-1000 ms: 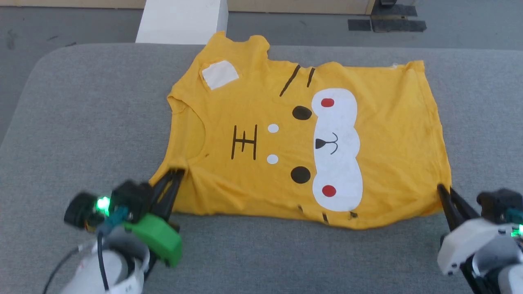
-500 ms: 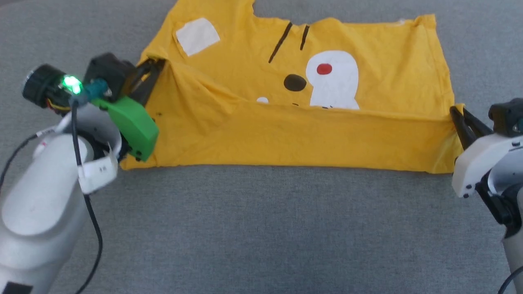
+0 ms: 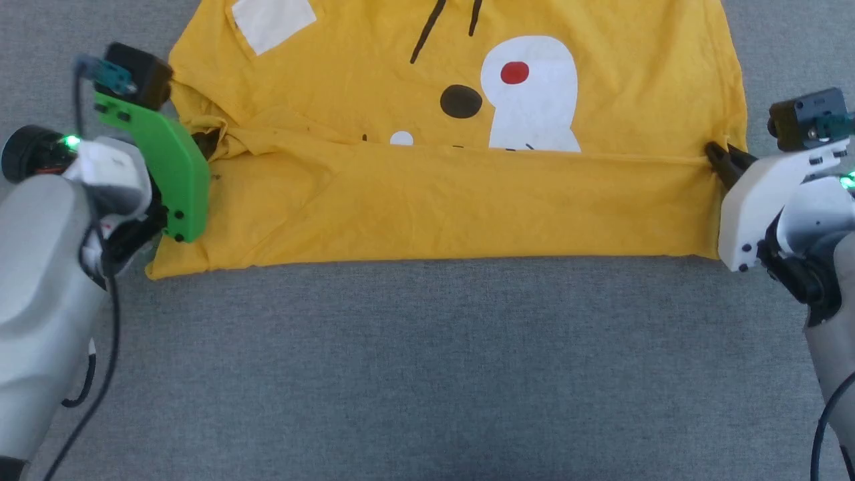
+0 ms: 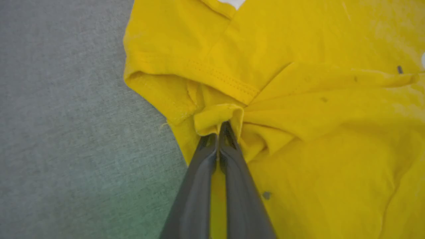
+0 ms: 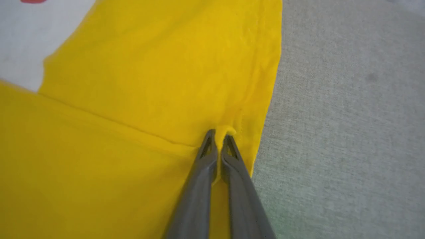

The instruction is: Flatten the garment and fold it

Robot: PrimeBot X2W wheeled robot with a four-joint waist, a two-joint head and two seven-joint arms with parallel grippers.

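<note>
The mustard-yellow T-shirt (image 3: 434, 200) lies on the grey surface with its near half folded up over the printed front, so a plain yellow band covers the lower part of the face print. A white patch (image 3: 272, 23) shows near the neck at top left. My left gripper (image 3: 206, 143) is shut on a bunched edge of the garment (image 4: 219, 116) near the sleeve. My right gripper (image 3: 716, 157) is shut on the folded edge at the shirt's right side (image 5: 219, 134). Both hold the fold line level across the shirt.
The grey padded surface (image 3: 427, 367) stretches wide in front of the shirt. My left arm's green bracket (image 3: 157, 170) overlaps the shirt's left edge. The shirt's top runs out of the head view.
Both grippers have lowered the near edge of the shirt onto the print, the folded band covering about as much of it as before. The head camera has tilted down, shifting the whole scene.
</note>
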